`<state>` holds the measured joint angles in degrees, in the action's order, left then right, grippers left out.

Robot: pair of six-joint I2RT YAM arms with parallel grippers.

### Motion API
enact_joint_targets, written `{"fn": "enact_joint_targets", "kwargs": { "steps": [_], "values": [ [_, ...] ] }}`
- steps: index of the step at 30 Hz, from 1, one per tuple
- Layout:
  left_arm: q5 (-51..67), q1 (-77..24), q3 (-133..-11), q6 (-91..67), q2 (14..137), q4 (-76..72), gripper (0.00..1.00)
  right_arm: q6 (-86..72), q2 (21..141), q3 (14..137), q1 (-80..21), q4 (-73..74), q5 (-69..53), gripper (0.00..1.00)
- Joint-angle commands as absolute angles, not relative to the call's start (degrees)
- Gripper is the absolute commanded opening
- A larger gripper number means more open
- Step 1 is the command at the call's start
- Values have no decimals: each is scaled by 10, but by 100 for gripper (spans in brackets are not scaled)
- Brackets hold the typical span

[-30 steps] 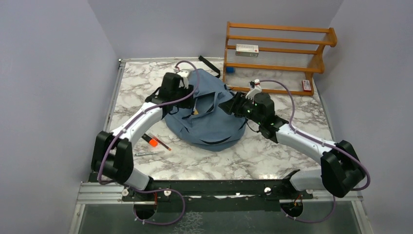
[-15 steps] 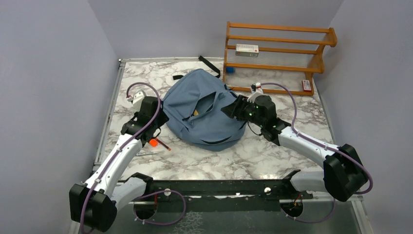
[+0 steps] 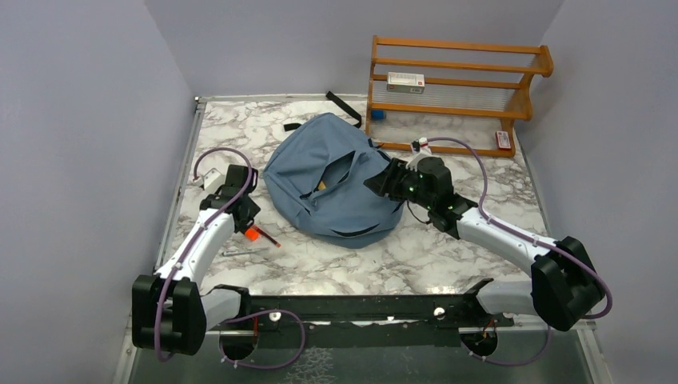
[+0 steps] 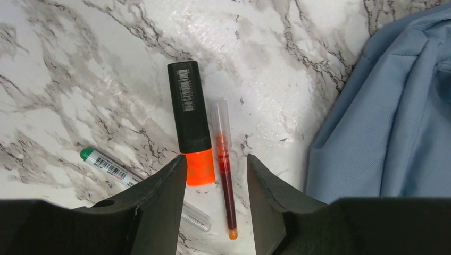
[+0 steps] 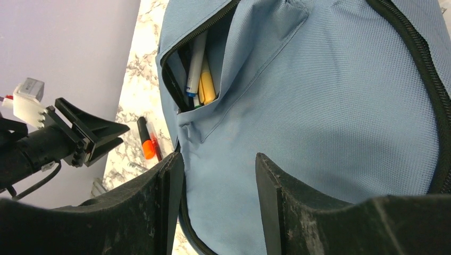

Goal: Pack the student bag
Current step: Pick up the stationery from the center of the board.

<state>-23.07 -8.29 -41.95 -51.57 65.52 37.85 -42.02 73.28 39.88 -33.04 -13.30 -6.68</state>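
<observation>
- Top external view: the left arm has swung off the student bag (image 3: 336, 192), where it was 1 second ago, out to the left side of the table (image 3: 448, 248). The left gripper (image 3: 242, 214) now hangs just above the loose pens, next to the orange-tipped highlighter (image 3: 251, 234). The bag lies flat mid-table, in front of the wooden rack (image 3: 456, 88). The right gripper (image 3: 380, 178) has kept its place at the bag's right edge.
- Left wrist view: the left gripper (image 4: 215, 164) has its jaws spread and nothing between them. Below them lie the black highlighter (image 4: 190, 114) and, close beside it, a red pen (image 4: 223, 175). A green-capped pen (image 4: 106, 166) lies further left. The bag's (image 4: 393, 117) blue fabric fills the right side, near the pens but apart from them.
- Right wrist view: the right gripper (image 5: 219, 164) also has its jaws spread, and no fabric is visibly pinched. Beyond them the open pocket (image 5: 199, 69) already holds several pens. The left gripper (image 5: 101, 135) shows at the left, above the highlighter (image 5: 144, 139).
- Judgement: the swing looks like a return trip for more stationery. At least 3 items are still on the table, so packing is only partly done. The highlighter and red pen lie close together, so closing here could catch both.
</observation>
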Motion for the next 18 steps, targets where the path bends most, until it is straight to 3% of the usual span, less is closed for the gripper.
{"fn": "enact_joint_targets", "kwargs": {
  "steps": [1, 8, 18],
  "values": [
    [-203, -61, -404, -539, 672, 385, 44, -430, 719, 387, -332, -125, -47, 56],
    [-192, -46, -401, -532, 728, 362, 37, -431, 725, 392, -332, -122, -44, 56],
    [-188, -40, -387, -550, 742, 360, 40, -435, 726, 388, -332, -122, -42, 56]
  ]
}}
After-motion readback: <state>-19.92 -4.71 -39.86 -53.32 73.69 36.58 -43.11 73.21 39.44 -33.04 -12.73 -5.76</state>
